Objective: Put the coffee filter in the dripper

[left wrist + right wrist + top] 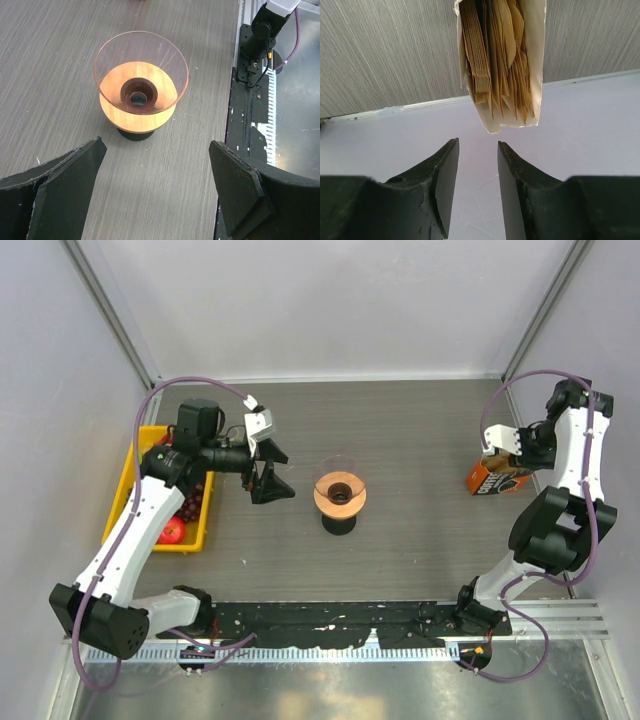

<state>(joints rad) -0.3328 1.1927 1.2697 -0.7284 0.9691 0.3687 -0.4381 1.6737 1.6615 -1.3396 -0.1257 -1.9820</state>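
From the near edge of the bench [420, 560], I have both arms reaching out. My left gripper [157, 150] hangs with its fingers [65, 185] spread wide and empty. It points at the dripper [141, 87], which stands upright on its dark base near the middle of the bench, its cone empty. At the far right my right gripper [477, 145] hovers, fingers a narrow gap apart with nothing between them. It is just short of the coffee filter [492, 55] stack, packed on edge in its opened box [538, 45], well apart from the dripper.

The step in hand, as I judge it, is drawing one filter from the pack. To do it well I would ease the right fingers forward to either side of a single outer leaf. Then I would close gently on its free edge and pull straight out along the box. Paper this thin may cling and come out in twos. The left fingers are clear of the dripper.

Only the right wrist view shows the filters' fanned edges and the white mouth of the box; from above it reads as a small orange-and-black carton. The left wrist view shows the dripper's dark centre hole most clearly. Only the top view shows the yellow bin [127, 485] of red fruit [172, 530] at the bench's left edge.
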